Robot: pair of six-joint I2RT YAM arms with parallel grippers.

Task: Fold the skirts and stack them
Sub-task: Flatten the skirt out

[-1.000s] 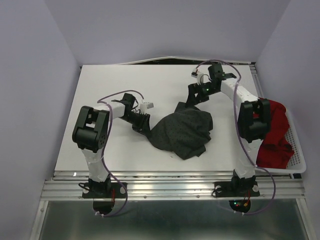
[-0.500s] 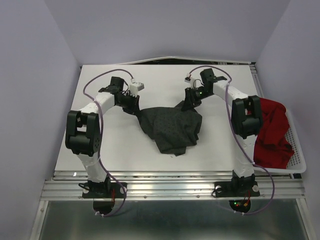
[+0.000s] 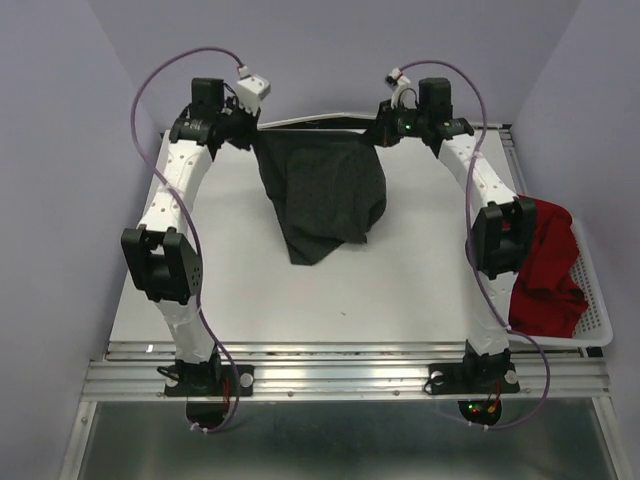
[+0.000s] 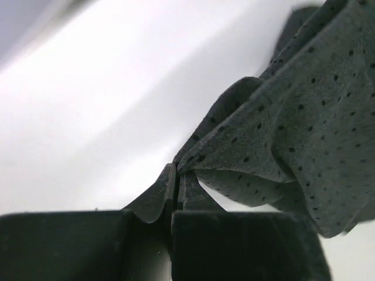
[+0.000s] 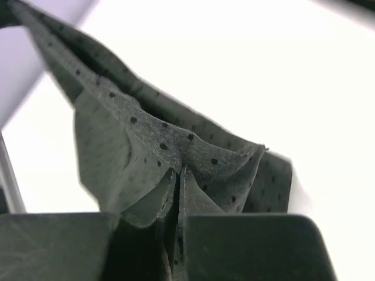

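Note:
The dark grey dotted skirt (image 3: 322,190) hangs stretched between both grippers above the far half of the table, its lower part drooping to the surface. My left gripper (image 3: 252,132) is shut on the skirt's left top corner (image 4: 193,158). At the skirt's right top corner (image 5: 193,152) my right gripper (image 3: 383,132) is shut as well. In each wrist view the fingertips pinch a fold of dotted cloth. The red skirt (image 3: 545,270) lies crumpled in the basket at the right edge.
A white mesh basket (image 3: 598,300) sits off the table's right edge, beside the right arm's elbow. The white table (image 3: 300,300) runs to a metal rail along its near edge. Purple-grey walls enclose the left, right and back.
Both grippers closed on the grey skirt's top corners, then rose and moved toward the far edge. The skirt went from a crumpled heap at mid-table to hanging spread between them.

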